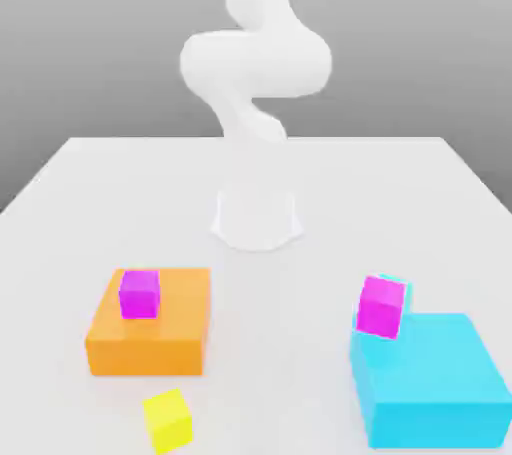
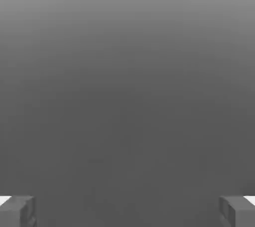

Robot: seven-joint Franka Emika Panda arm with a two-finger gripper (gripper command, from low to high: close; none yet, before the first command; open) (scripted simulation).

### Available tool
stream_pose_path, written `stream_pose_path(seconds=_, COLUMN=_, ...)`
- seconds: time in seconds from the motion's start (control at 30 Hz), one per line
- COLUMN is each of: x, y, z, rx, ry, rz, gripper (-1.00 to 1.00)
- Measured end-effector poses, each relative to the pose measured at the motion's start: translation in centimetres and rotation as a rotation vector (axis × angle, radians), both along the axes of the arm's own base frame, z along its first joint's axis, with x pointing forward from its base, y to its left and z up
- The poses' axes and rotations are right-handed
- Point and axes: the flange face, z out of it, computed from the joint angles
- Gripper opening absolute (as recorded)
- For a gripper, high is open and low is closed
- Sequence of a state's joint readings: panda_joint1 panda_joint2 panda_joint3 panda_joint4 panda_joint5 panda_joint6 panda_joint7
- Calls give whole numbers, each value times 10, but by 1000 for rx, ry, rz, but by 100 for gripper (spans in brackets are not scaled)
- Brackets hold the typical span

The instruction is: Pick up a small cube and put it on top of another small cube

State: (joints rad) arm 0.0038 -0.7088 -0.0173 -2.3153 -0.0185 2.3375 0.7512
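Note:
In the exterior view a small magenta cube (image 1: 139,294) sits on top of a flat orange block (image 1: 152,325). A second small magenta cube (image 1: 381,305) stands at the far corner of a big cyan block (image 1: 430,380), with a sliver of a small cyan cube (image 1: 401,284) showing behind it. A small yellow cube (image 1: 167,420) lies on the table in front of the orange block. The white arm (image 1: 255,58) rises behind them, folded high over its base. In the hand view my gripper (image 2: 127,212) is open, its fingertips (image 2: 17,211) far apart with nothing between them.
The white table (image 1: 256,183) stretches from the arm's round base (image 1: 257,218) to the blocks. The orange block is on the exterior view's left, the cyan block on its right, with a bare strip of table between them.

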Motion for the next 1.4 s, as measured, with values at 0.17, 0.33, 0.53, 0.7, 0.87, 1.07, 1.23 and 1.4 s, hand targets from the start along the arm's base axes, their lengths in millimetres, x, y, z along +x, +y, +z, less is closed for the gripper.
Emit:
stream_pose_path(seconds=0.17, x=58, y=-18, z=-83, rx=-71, ry=144, rz=63, gripper=0)
stream_pose_path(seconds=0.33, x=96, y=-38, z=-173, rx=-121, ry=284, rz=134, gripper=0)
stream_pose_path(seconds=0.53, x=115, y=-63, z=-287, rx=-157, ry=449, rz=233, gripper=0)
stream_pose_path(seconds=0.7, x=110, y=-84, z=-383, rx=-165, ry=582, rz=319, gripper=0)
stream_pose_path(seconds=0.87, x=89, y=-95, z=-474, rx=-158, ry=703, rz=418, gripper=0)
stream_pose_path(seconds=1.07, x=84, y=-97, z=-547, rx=-154, ry=721, rz=434, gripper=-100)
stream_pose_path(seconds=1.23, x=84, y=-97, z=-547, rx=-153, ry=722, rz=434, gripper=-100)
stream_pose_path(seconds=1.4, x=85, y=-97, z=-515, rx=-154, ry=722, rz=435, gripper=-100)
